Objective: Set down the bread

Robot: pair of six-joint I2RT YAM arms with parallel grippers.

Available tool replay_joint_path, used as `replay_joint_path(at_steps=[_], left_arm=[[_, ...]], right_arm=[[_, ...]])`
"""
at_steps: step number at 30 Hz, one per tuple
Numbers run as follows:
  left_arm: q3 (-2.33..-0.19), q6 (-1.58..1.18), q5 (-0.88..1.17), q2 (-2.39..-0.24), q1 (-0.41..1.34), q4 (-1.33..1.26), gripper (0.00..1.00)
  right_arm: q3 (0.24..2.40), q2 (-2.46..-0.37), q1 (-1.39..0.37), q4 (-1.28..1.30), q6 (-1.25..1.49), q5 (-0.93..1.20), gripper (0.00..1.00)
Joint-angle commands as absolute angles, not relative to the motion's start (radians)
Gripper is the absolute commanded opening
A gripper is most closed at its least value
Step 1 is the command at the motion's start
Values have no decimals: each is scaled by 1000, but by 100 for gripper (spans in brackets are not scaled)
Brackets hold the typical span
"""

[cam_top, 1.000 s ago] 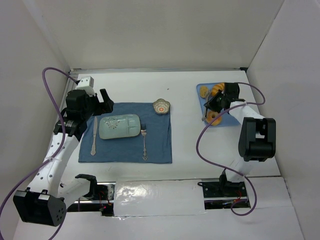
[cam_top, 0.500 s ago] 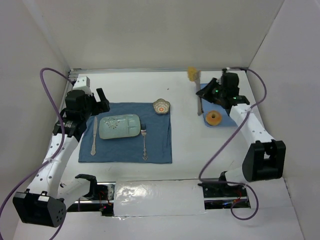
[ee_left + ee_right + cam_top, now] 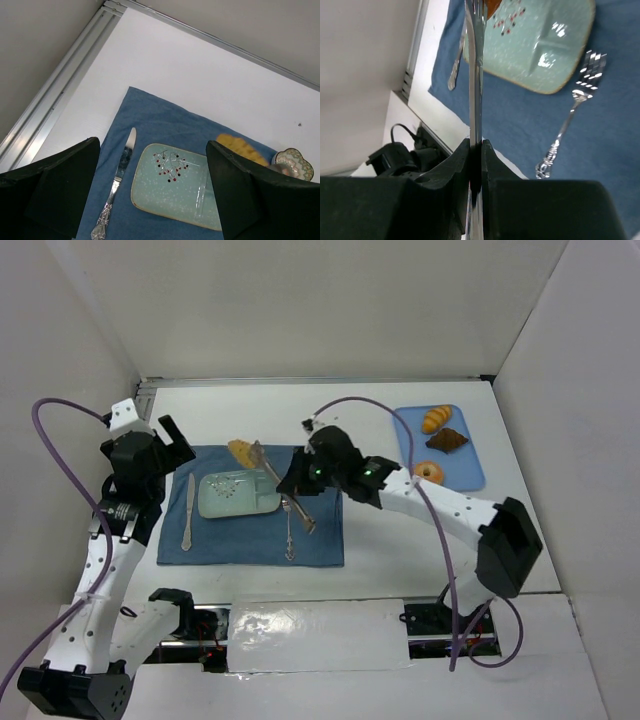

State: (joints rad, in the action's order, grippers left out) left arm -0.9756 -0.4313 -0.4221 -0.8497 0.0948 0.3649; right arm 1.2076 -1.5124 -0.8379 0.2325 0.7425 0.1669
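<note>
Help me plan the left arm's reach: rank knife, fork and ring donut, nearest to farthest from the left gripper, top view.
1. Knife, on the cloth's left, by the left gripper.
2. Fork, right of the plate.
3. Ring donut, on the blue tray, far right.

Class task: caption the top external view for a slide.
Right tool grips tongs holding the bread near the plate.
</note>
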Motion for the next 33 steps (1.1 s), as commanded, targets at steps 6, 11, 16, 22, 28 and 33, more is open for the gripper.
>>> replay_joint_path(at_steps=[6, 11, 16, 22, 28, 33], left_arm=[[-983, -456, -483, -845, 92, 337, 100], [-983, -456, -474, -845, 92, 337, 100], [-983, -456, -463, -845, 92, 337, 100], [-983, -456, -454, -845, 92, 337, 100], [-983, -456, -445, -845, 92, 328, 100], [-983, -446, -445, -845, 92, 328, 100]], right_arm=[[1322, -1726, -971, 155, 799, 123, 5], [1322, -1769, -1006, 155, 818, 110, 5], [1322, -1792, -1006, 155, 818, 110, 9], [1356, -1812, -1006, 182, 818, 110, 24], [1356, -1812, -1006, 183, 818, 110, 30], [1356, -1812, -1006, 183, 818, 110, 40]])
